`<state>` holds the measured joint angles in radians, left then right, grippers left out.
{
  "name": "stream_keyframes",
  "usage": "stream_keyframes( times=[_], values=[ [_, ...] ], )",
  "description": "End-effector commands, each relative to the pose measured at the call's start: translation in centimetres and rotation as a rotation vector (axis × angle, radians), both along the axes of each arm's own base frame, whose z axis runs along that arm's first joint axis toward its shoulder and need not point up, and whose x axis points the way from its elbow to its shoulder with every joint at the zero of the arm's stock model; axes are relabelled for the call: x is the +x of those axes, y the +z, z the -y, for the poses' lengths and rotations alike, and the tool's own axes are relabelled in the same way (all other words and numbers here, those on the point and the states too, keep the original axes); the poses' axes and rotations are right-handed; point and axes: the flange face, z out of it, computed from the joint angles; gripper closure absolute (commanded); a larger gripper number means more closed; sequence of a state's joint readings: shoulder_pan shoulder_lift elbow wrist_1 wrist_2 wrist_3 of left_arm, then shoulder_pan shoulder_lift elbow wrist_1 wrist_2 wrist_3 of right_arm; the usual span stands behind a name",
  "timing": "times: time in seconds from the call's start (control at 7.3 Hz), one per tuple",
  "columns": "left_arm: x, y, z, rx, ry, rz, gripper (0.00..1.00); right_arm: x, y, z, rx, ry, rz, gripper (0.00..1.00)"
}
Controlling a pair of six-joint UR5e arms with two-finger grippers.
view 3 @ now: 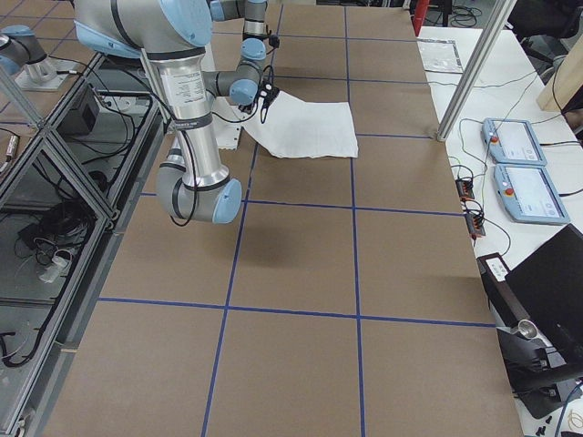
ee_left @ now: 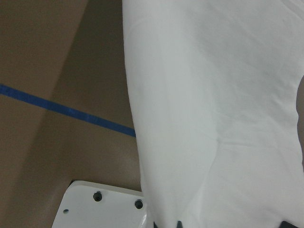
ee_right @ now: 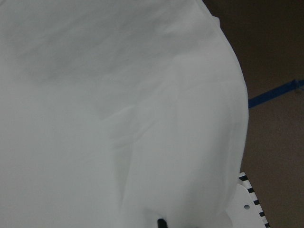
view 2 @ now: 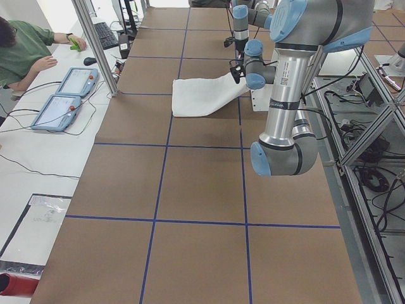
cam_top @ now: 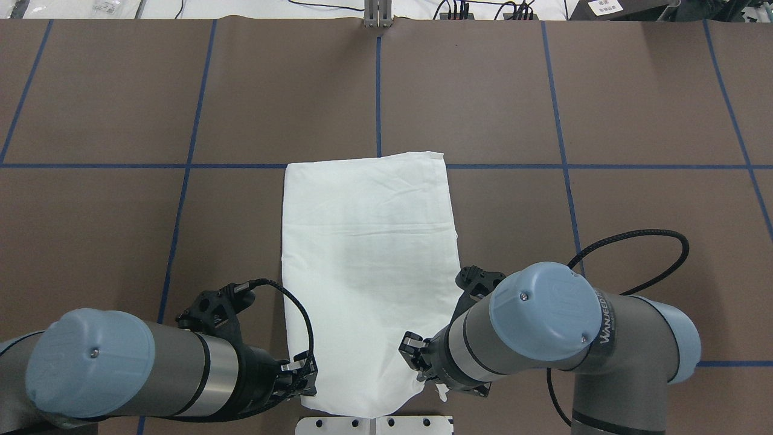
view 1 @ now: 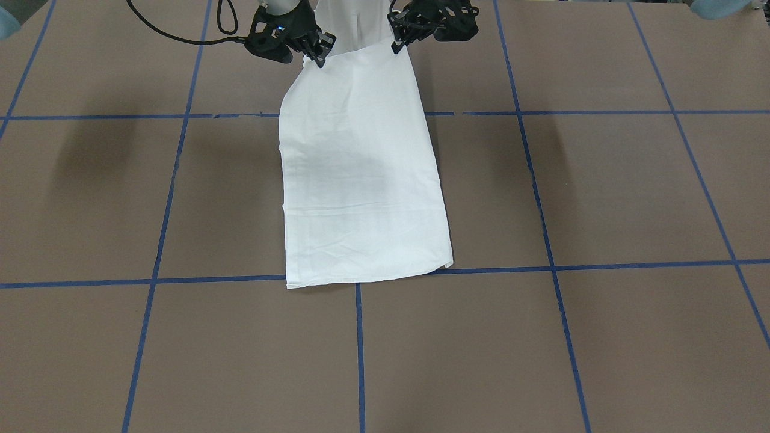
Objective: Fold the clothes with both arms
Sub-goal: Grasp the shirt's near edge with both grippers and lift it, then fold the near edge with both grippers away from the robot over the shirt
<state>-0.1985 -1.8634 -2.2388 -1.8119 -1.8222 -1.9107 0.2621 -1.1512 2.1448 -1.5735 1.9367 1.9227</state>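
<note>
Pinching the white T-shirt (cam_top: 368, 254) by two corners, midway along the robot-side edge of the tabletop (cam_top: 604, 90).
Jaws of left arm (cam_top: 121, 368) and right arm (cam_top: 543, 326) clenched on cloth, that end raised; far hem lying flat toward the tabletop's centre.

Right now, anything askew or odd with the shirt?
Only minor: the shirt lies slightly skewed, its far hem slanting against the blue tape line. The left gripper and right gripper hold its near corners; no damage shows.
</note>
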Motion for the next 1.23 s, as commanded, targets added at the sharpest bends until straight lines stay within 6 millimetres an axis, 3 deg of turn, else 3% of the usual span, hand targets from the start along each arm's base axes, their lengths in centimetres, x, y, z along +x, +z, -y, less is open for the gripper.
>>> stream_keyframes(
  times=[0.0,0.14,0.27,0.41,0.55,0.68,0.82,0.96,1.1],
  values=[
    [-0.7,-0.1,1.9,0.004,-0.039,0.007,1.0,1.1,0.1,3.6,0.013,0.07,-0.006,1.0],
    [-2.1,-1.1,5.0,0.042,-0.094,-0.008,1.0,1.5,-0.3,5.2,0.039,0.106,-0.004,1.0],
    [-2.8,-1.3,7.4,0.087,-0.101,0.007,1.0,0.6,-0.4,6.8,0.089,0.121,-0.016,1.0],
    [-3.1,-1.4,10.8,0.072,-0.126,0.014,1.0,0.4,-0.8,9.4,0.104,0.158,-0.025,1.0],
    [-2.0,-0.7,13.3,0.058,-0.149,0.043,1.0,0.8,-1.0,11.4,0.104,0.193,-0.028,1.0],
    [-1.1,-0.1,14.3,0.086,-0.141,0.064,1.0,2.2,-1.3,13.2,0.102,0.23,-0.023,1.0],
    [-2.0,0.1,15.8,0.104,-0.161,0.069,1.0,2.4,-1.8,14.7,0.102,0.255,-0.024,1.0],
    [-2.8,0.2,17.3,0.108,-0.189,0.072,1.0,0.9,-2.5,15.9,0.098,0.262,-0.033,1.0],
    [-1.9,-0.3,18.9,0.107,-0.203,0.079,1.0,-0.6,-3.1,17.4,0.095,0.27,-0.047,1.0]
  ],
)
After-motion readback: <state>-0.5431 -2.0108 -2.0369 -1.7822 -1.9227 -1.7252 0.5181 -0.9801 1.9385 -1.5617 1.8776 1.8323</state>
